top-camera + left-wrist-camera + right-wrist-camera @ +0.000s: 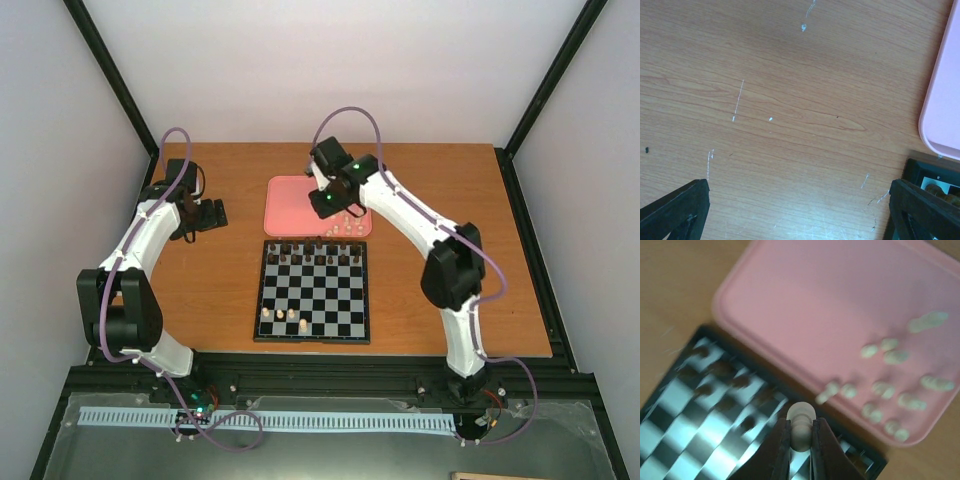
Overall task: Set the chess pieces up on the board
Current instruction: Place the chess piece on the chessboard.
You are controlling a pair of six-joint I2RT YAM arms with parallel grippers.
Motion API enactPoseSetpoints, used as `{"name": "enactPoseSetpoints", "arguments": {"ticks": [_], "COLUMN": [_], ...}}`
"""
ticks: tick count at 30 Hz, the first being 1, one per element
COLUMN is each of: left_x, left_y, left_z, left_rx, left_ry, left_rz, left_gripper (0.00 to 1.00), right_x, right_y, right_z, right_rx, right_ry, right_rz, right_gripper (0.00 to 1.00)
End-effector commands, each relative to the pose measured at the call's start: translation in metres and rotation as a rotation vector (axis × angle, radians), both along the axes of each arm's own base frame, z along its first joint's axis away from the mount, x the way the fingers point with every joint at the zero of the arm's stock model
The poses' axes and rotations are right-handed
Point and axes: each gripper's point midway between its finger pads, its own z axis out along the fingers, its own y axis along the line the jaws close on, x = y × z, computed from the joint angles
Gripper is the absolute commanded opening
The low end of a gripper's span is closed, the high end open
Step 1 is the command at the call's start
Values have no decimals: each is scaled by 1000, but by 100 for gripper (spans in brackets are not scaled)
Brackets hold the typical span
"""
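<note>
Cream-white chess piece point(800, 415) sits pinched at my right gripper's point(800, 432) tips, lower centre of the wrist view, over the board's point(685, 410) edge by the pink tray point(805, 295). Such a shallow hold could let it twist free onto the dark pieces point(722, 370). My left gripper point(800, 210) gapes, idle.

**Board in front, tray behind**

The board point(313, 290) lay mid-table point(450, 260), with the tray point(290, 200) just behind its far edge. The opposing pieces point(315, 252) lined the board's far rows. A few chess pieces point(282, 317) stood at its near left corner, and more lay in the tray's near right corner. The right gripper point(800, 429) held one above the tray's near edge.
</note>
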Motion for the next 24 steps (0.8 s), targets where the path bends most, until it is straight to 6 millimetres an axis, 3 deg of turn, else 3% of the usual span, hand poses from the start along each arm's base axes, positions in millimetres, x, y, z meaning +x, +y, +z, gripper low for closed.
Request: {"name": "enactPoseSetpoints", "arguments": {"ticks": [1,8,10,16,24], "left_x": [11,12,12,12,11], "left_y": [-4,-3,-3,-5,-6], "left_z": [15,18,17,14,16], "left_rx": [-6,4,7,7,14], "left_ry": [-41,-54,-51,-48,-51], "left_rz": [-8,-8,-8,-13,-18], "left_gripper": [100,100,100,100,100], "right_x": [-76,-189,-207,-222,-236], "right_y": [29,36,36,35,48], "right_z": [16,-30,-41,-64,-74], "right_rx": [53,38,29,8,-31], "right_ry": [57,211,230,253,256], "right_rz": [127,259,280,301,372], "right_gripper": [3,3,3,3,3]}}
